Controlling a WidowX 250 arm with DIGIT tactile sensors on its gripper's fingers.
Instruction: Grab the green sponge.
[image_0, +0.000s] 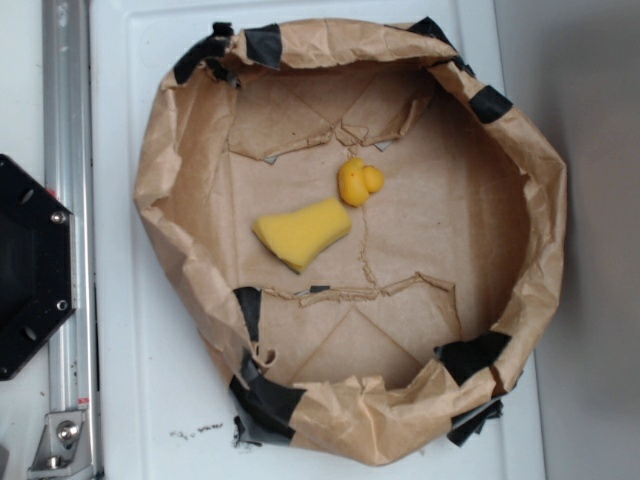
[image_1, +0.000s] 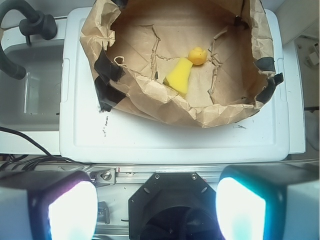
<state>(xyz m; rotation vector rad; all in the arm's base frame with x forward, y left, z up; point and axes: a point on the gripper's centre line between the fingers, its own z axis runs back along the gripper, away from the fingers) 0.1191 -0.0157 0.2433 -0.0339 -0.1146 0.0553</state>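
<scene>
exterior view evenly lit, soft, slightly grainy; shallow shadow inside paper bag (image_0: 500, 290) rim. wrist view bright, white desk (image_1: 175, 140) nearly blown out; two glowing out-of-focus fingers (image_1: 240, 207) at bottom, cyan-magenta fringing, mild edge distortion.

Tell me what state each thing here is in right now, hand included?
Green sponge: yellow-looking foam wedge, lying flat in the bag, not held.
Duck toy: resting at the sponge's narrow end, untouched.
Paper bag: open, walls rolled down and crumpled, patched with black tape.
Hand: open, raised well away from the bag, holding nothing.
White platform: carries the bag.
</scene>
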